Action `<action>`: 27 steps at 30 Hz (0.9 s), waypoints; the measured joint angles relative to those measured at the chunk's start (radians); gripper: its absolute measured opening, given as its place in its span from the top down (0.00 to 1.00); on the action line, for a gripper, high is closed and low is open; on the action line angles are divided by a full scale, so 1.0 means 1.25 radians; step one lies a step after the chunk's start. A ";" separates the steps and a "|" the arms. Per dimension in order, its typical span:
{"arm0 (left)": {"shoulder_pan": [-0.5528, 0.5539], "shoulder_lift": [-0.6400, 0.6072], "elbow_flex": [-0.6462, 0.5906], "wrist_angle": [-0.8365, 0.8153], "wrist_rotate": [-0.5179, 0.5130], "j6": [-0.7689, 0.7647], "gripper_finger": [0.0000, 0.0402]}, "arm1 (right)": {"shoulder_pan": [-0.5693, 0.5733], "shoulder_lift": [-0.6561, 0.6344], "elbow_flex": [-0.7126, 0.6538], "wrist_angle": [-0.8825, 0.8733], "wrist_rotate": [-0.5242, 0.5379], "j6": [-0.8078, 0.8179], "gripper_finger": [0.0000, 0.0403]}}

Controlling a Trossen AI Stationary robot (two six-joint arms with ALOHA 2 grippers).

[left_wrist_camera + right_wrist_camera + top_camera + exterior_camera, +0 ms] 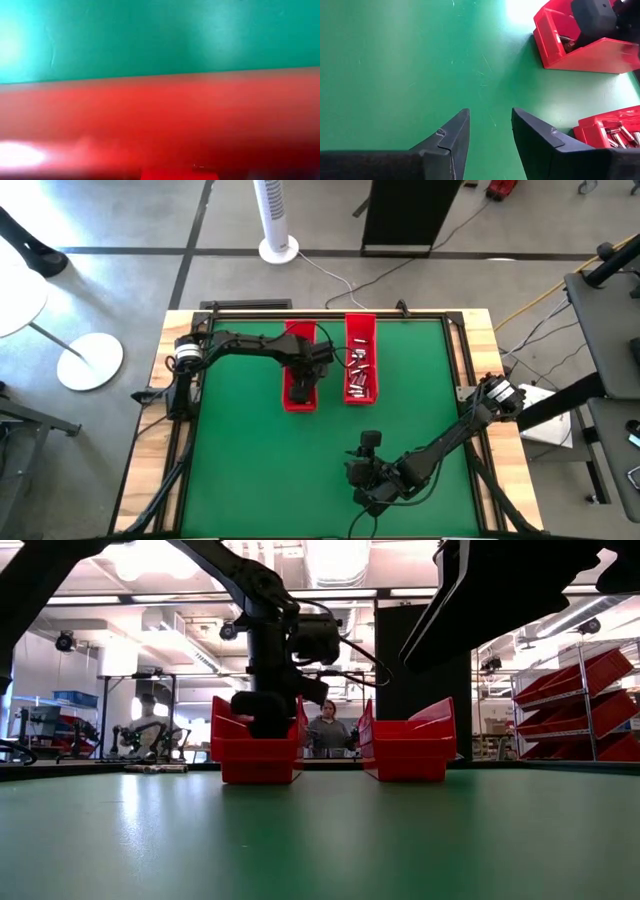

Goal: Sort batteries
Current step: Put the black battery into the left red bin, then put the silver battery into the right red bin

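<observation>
hanging low inside the left red tray [299,385], left jaws [303,383], gap hidden, cannot tell. batteries [360,370] mostly in the right tray [361,395], lying at mixed angles. right jaws [490,131] apart, well away.

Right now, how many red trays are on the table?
2: the left tray under the left gripper, the right tray beside it holding batteries.

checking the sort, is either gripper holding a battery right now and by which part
The right gripper is open over bare green mat and holds nothing. The left gripper is down in the left red tray; whether it holds anything cannot be told.
</observation>
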 joint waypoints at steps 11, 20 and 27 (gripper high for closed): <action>-0.001 -0.113 -0.001 -0.062 0.015 -0.056 0.49 | 0.000 0.000 0.007 0.000 -0.002 0.000 0.61; -0.003 -0.321 -0.024 -0.108 0.012 -0.132 0.52 | 0.007 0.000 0.016 -0.002 -0.018 0.000 0.59; 0.004 -0.521 -0.159 -0.112 -0.178 -0.259 0.52 | 0.007 0.000 0.016 -0.005 -0.017 0.000 0.63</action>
